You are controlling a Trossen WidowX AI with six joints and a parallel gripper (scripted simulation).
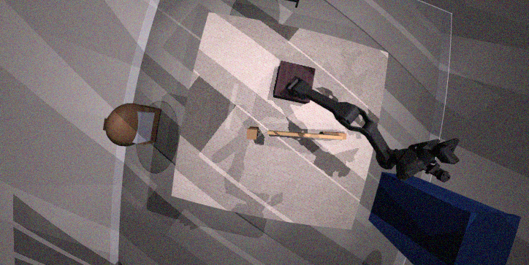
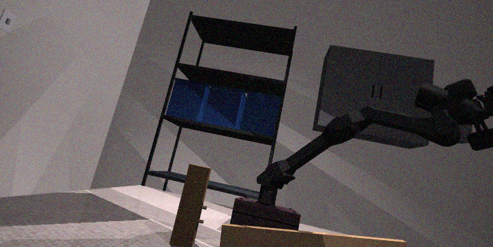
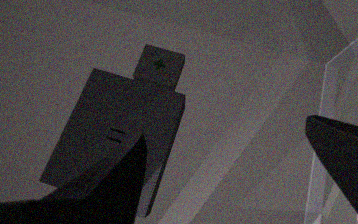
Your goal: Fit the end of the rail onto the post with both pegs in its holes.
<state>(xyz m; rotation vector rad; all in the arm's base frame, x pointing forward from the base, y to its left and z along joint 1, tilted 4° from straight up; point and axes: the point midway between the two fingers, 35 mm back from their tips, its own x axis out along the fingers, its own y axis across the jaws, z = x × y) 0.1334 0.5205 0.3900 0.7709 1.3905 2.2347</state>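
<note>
The wooden post point(image 1: 252, 133) point(image 2: 191, 205) stands upright; its two pegs, an upper peg point(image 2: 204, 207) and a lower peg point(image 2: 201, 221), stick out bare toward the rail. The long wooden rail point(image 1: 296, 134) point(image 2: 272, 236) lies in front of it, its near end apart from the post and pegs. The lower part of the rail is cut off in the exterior view, and the holes do not show. The far end is at the small footboard block point(image 1: 329, 133); the bracket is too small to make out. My gripper point(image 1: 454, 150) point(image 3: 223, 133) is open and empty, raised far to the right of the rail.
The arm's dark red base block point(image 1: 283, 74) point(image 2: 265, 213) stands beside the rail. A blue bin point(image 1: 488, 222) is at the lower right, a brown round-backed chair point(image 1: 122, 124) at the left. A shelf rack point(image 2: 241, 138) and a wall cabinet point(image 2: 396, 73) point(image 3: 90, 115) are behind.
</note>
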